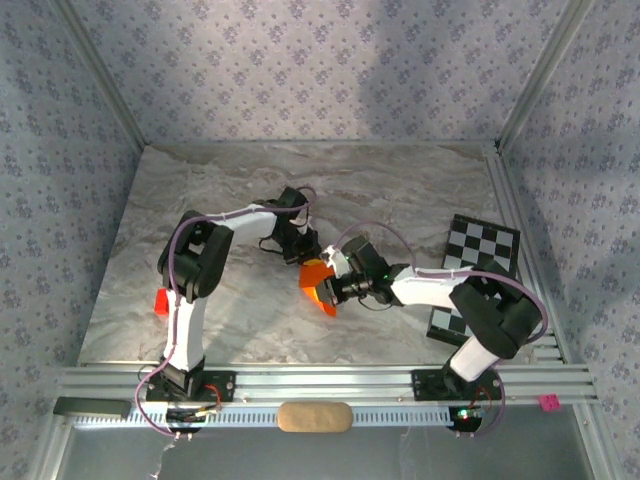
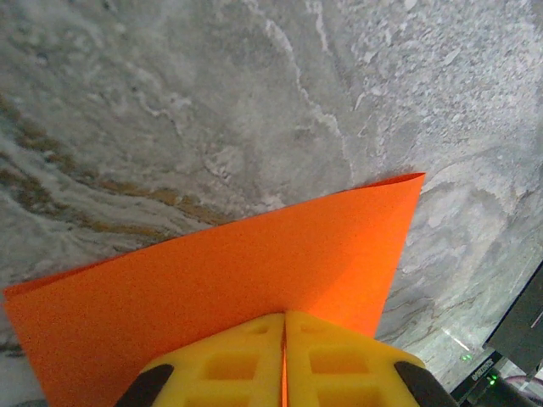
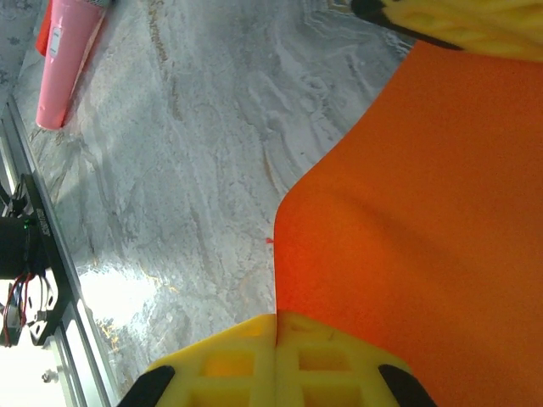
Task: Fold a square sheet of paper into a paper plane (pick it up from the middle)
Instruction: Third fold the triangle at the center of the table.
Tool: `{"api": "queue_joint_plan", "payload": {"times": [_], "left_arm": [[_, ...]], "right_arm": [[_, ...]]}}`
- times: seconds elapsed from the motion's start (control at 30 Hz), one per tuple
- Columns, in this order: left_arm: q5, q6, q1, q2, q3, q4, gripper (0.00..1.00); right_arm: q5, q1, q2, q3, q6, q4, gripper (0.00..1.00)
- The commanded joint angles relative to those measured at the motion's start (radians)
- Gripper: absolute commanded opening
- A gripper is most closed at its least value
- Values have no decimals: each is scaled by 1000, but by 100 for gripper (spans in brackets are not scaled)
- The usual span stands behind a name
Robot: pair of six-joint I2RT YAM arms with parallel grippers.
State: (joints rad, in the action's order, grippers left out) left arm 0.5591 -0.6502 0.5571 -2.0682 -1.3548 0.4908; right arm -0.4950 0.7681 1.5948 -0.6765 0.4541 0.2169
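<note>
Soft even light, glare on the table (image 3: 119, 297), near fingers seemingly blurred.

We see a grey marbled surface (image 1: 400, 190), pale with darker streaks; close up, the veins turn brownish in places and the finish shows a bright patch of glare near the rail (image 1: 320, 382) along its near edge. A black-and-white checkerboard card (image 1: 478, 275) lies flat on the surface by the right edge, turned slightly askew, its near end partly hidden. Well apart from it, by the left edge, we find a small pink-red stick (image 1: 161, 301); the right wrist view shows it as pink, tapered, with a white label.
</note>
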Motion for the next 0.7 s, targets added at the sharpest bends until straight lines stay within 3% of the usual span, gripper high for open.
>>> {"api": "queue_joint_plan", "payload": {"times": [0.0,0.67], "left_arm": [[-44,18,3,-3,33,31,10],[-41,0,4,5,46,11,10]], "right_arm": [[-22,-18,26,-2,18,-6,0],[73,-69,53,-33,8,-95,0]]}}
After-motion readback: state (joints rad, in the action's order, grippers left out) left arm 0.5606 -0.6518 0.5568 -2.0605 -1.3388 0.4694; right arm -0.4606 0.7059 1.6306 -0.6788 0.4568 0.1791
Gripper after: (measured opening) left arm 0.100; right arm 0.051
